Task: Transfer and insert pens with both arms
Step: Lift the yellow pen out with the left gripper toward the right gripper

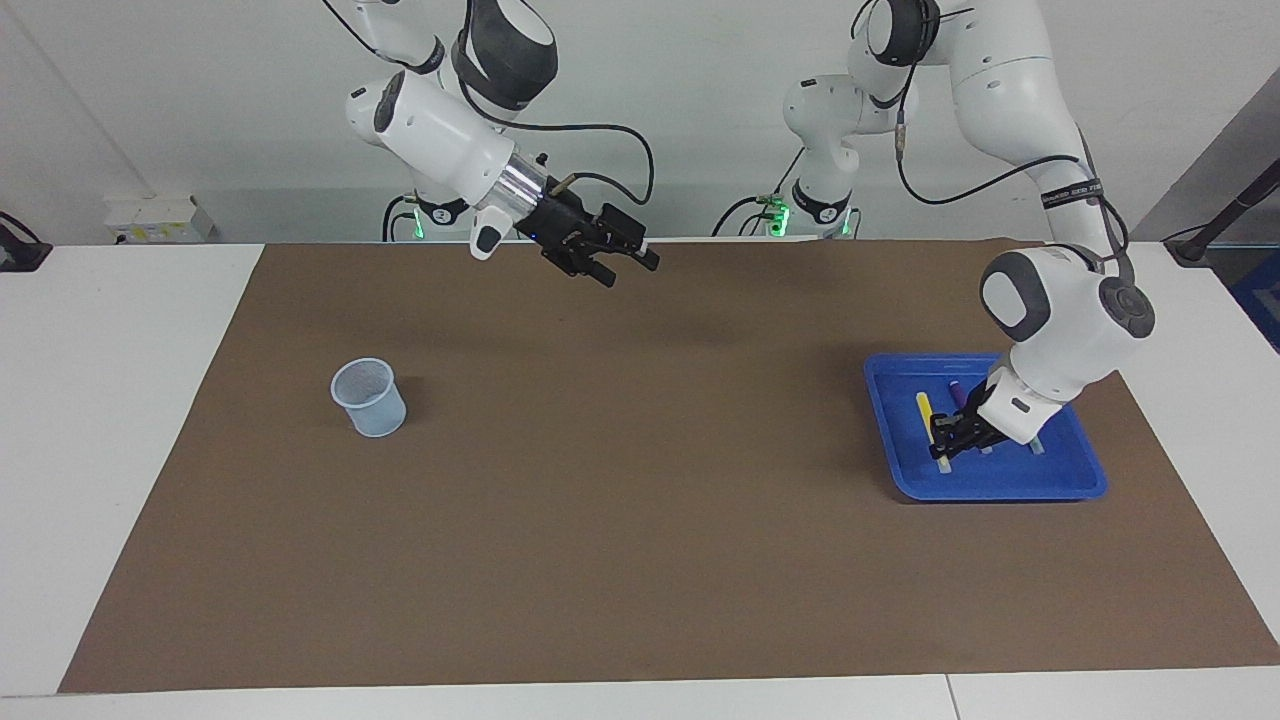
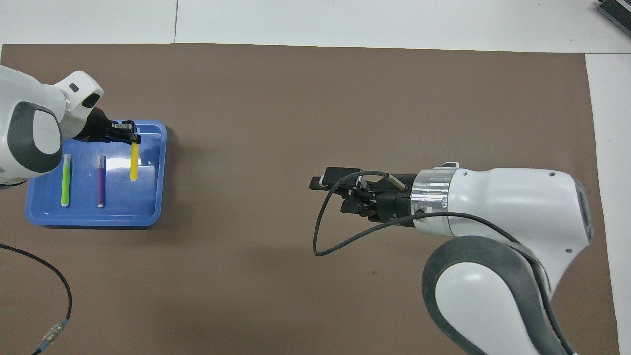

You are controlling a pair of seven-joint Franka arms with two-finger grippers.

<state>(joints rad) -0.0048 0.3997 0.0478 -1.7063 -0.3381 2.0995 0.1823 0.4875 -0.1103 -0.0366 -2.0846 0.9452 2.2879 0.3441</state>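
- The left tool is raised above the shallow blue plastic tray, its black fingers pressed together on the end of the slim yellow pen that lies farthest from the robots.
- In the overhead view the left tool sits at the tray edge farthest from the robots, right over the yellow pen's end.
- The yellow pen is held up off the tray floor, lengthwise toward and away from the robots, over the part of the tray closest to the middle of the counter.
- The slim purple pen lies beside it, parallel and apart, in the middle of the tray; in the facing view only its end nearer the robots shows past the left arm.
- The slim green pen lies parallel again, in the part of the tray toward the left arm's end of the counter.
- The tray rests on the brown mat covering the white counter, toward the left arm's end.
- The right tool hangs in the air over the mat, its fingers spread and holding nothing.
- In the overhead view the right tool points toward the left arm's end, over the bare middle of the mat.
- A small pale translucent plastic cup stands upright on the mat toward the right arm's end of the counter, well apart from the tray.
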